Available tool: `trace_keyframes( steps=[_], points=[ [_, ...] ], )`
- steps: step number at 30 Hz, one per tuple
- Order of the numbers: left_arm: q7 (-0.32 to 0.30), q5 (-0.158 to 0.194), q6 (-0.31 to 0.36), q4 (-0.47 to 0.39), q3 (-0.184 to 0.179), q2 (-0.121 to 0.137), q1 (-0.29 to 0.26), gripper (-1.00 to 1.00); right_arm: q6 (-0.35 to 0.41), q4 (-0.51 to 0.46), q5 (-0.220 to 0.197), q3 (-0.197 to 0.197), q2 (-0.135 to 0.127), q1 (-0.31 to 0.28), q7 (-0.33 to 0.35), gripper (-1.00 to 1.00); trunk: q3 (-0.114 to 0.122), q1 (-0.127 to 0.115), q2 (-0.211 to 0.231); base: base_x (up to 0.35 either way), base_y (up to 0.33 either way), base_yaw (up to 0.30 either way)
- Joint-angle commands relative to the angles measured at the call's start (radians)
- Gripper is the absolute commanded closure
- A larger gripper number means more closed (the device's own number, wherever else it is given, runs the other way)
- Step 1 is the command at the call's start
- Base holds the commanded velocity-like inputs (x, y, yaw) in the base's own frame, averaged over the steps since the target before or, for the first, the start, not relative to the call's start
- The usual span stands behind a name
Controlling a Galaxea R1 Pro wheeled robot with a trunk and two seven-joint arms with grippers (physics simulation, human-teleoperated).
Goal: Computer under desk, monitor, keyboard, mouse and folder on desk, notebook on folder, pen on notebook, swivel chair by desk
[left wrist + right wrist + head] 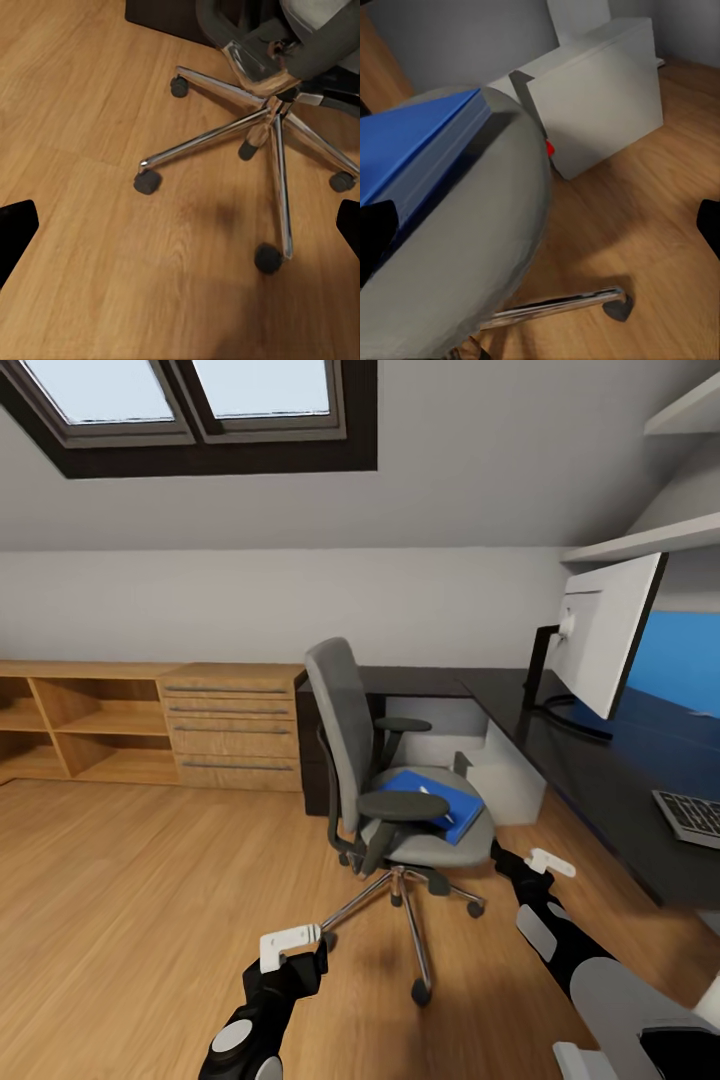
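The swivel chair (pixel 385 780) is seen on the light wood floor (pixel 150 900), out from the inner corner of the black L-shaped desk (pixel 600 780), with its back turned toward the low wooden shelf unit (pixel 150 725). The blue folder (pixel 432 805) is laid on the seat toward its front edge, and a slim white pen (pixel 433 796) rests on top of the folder. The monitor (pixel 605 635) is stood on the desk with its pale back toward the room. The keyboard (pixel 690 818) is placed on the desk near the front edge, partly cut off by the frame. The computer (pixel 505 775) is set on the floor under the desk, beside the chair seat; in the right wrist view its grey case (pixel 596 109) and a small red light (pixel 550 148) are seen just past the rim of the seat (pixel 472 255).

The left gripper (pixel 290 945) is held low over the floor near the chair's chromed base (pixel 262 127), its fingers spread wide and nothing between them. The right gripper (pixel 550 863) is held just beside the front edge of the seat, near the folder (pixel 416 146), its fingers likewise parted and holding nothing.
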Motion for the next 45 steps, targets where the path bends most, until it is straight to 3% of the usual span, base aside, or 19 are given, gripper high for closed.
trace_keyframes(
  steps=[1,21,30,45],
  points=[
    [0.009,0.01,0.002,-0.001,-0.001,0.0,0.0,-1.0,-0.004,0.001,-0.007,0.006,-0.001,-0.001,-0.002,-1.0,-0.001,0.0,0.0,0.294,0.0,0.0],
    [0.009,0.009,0.002,-0.001,-0.002,0.0,0.0,-1.0,-0.002,0.005,-0.015,0.005,-0.004,-0.001,-0.002,-1.0,-0.001,0.0,0.0,0.175,0.0,0.0],
    [0.009,0.009,0.002,-0.001,-0.001,0.0,0.0,-1.0,0.003,0.005,-0.112,0.007,-0.006,-0.001,-0.001,-1.0,-0.001,0.0,0.0,0.113,0.0,0.0],
    [0.008,0.009,0.003,-0.001,0.027,0.0,0.0,-1.0,0.08,0.003,-0.17,0.006,-0.008,-0.001,0.003,-1.0,-0.001,0.0,0.0,0.105,0.0,0.0]
  ],
)
